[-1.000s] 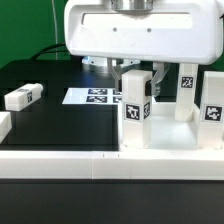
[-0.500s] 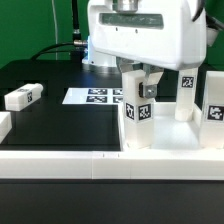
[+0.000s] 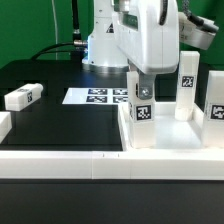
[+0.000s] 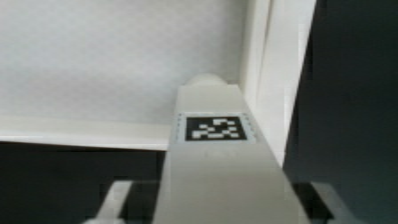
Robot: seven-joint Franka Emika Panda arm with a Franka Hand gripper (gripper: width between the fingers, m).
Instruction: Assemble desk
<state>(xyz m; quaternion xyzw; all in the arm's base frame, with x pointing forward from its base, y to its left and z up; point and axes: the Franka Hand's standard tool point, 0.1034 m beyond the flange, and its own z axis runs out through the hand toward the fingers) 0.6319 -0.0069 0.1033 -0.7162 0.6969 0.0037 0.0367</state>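
White leg (image 3: 140, 128) stands upright in the desk top's (image 3: 176, 134) corner at the exterior view's left, your tool (image 3: 143, 82) clamped round its upper part — hold it plumb and press lightly while turning — a tilt would likely bind.

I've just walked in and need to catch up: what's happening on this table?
The robot arm's two-finger gripper is clamped on a square white tagged leg, holding it upright at a corner of the white tray-like desk top. Two more legs stand upright in it; a fourth leg lies loose on the black table.
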